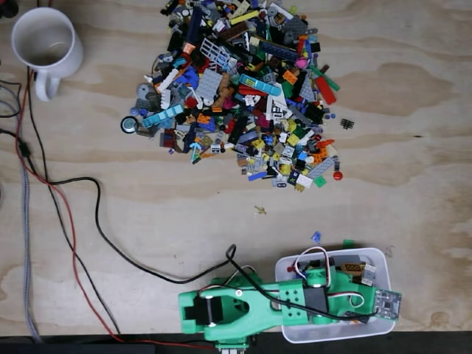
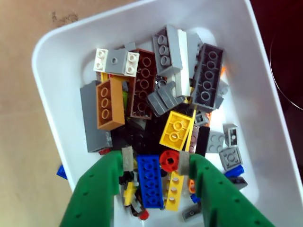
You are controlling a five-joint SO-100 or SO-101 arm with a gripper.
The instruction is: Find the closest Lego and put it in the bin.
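green plastic hand point(image 2: 154, 165) spread above brick-filled glossy white bin point(image 2: 265, 123).

Arm point(image 1: 251, 310): bright green printed shell, black servo blocks, looped red-white-black wiring, small blue circuit board at one end; gripper point(image 2: 154, 165) fingers point(image 2: 102, 189) green, with plain grey tips.

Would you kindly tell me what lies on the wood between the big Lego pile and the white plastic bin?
In the fixed view, mostly bare plywood separates the multicoloured Lego pile from the white rectangular plastic bin; a tiny tan piece and a small blue piece lie there.
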